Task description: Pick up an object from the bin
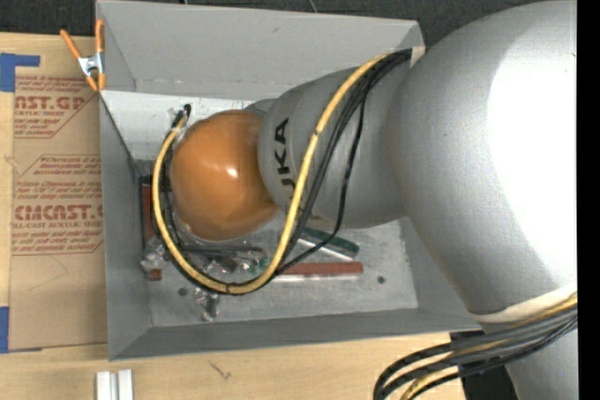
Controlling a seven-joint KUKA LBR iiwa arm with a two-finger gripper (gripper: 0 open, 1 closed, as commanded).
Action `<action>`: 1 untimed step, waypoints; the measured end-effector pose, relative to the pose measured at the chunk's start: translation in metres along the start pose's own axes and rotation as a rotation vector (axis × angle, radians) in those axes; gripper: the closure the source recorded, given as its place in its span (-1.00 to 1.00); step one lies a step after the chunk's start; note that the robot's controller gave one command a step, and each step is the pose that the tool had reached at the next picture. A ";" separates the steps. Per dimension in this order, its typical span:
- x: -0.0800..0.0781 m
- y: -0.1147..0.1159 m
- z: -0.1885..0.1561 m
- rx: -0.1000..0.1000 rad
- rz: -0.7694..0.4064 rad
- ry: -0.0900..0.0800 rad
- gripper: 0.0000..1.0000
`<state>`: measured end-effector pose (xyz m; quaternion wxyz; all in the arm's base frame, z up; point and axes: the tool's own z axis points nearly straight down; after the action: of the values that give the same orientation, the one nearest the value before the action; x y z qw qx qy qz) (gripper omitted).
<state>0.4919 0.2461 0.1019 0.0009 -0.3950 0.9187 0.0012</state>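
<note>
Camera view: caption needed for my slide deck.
Arm with orange wrist cover deep in the grey bin, partly hiding a reddish stick and a green stick.

The bin [253, 42] is matt grey metal. The orange cover [220, 173] is smooth, glossy plastic; right of it the arm [487, 155] has a satin silver finish; below it lies a dull reddish stick [323, 271].

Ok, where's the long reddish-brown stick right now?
In the camera view's lower middle, the reddish-brown stick lies on the bin floor, just below a dark green piece and the arm.
</note>
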 end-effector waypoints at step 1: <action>0.000 0.000 0.000 0.000 0.001 0.000 -1.00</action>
<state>0.4920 0.2456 0.1016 0.0007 -0.3946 0.9189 0.0012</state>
